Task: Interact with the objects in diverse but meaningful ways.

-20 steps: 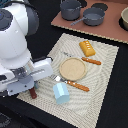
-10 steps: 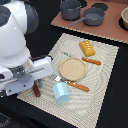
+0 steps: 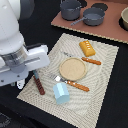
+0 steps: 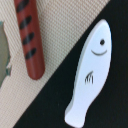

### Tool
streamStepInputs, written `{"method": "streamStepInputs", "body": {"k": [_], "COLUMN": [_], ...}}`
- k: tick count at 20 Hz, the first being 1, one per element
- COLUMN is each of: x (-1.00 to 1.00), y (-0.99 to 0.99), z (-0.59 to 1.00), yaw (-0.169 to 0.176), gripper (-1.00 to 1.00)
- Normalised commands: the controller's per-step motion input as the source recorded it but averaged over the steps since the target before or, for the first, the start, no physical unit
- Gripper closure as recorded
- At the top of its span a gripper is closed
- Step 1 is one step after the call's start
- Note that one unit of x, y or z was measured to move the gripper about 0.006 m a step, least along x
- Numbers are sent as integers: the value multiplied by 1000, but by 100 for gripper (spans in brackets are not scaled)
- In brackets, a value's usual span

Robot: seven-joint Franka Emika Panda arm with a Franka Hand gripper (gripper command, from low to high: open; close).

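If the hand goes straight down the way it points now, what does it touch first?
Probably the white fish-shaped piece on the dark table, or the brown sausage stick on the placemat; both lie under the wrist camera. The hand itself is not in view, so the exact line is unclear.

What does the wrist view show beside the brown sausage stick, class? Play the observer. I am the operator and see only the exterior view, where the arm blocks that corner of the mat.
Observer: A white fish-shaped piece lies near the sausage stick, not touching it.
Operator: Is it on the mat?
Observer: No. It lies on the dark table, beside the edge of the mat. The stick is on the mat.
Operator: Any markings?
Observer: The fish has an eye, a smile and fin lines. The stick has dark grill stripes.
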Motion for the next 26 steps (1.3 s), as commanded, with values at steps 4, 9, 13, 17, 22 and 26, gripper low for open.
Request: {"method": "streamStepInputs", "body": {"k": [4, 9, 13, 17, 22, 26], "x": [-459, -486, -436, -236, -140, -136], "y": [0, 0, -1, 0, -5, -21], "z": [-64, -211, -309, -380, -422, -448], "yaw": [0, 0, 0, 0, -2, 0], "gripper": [-100, -100, -100, -100, -100, -100]}}
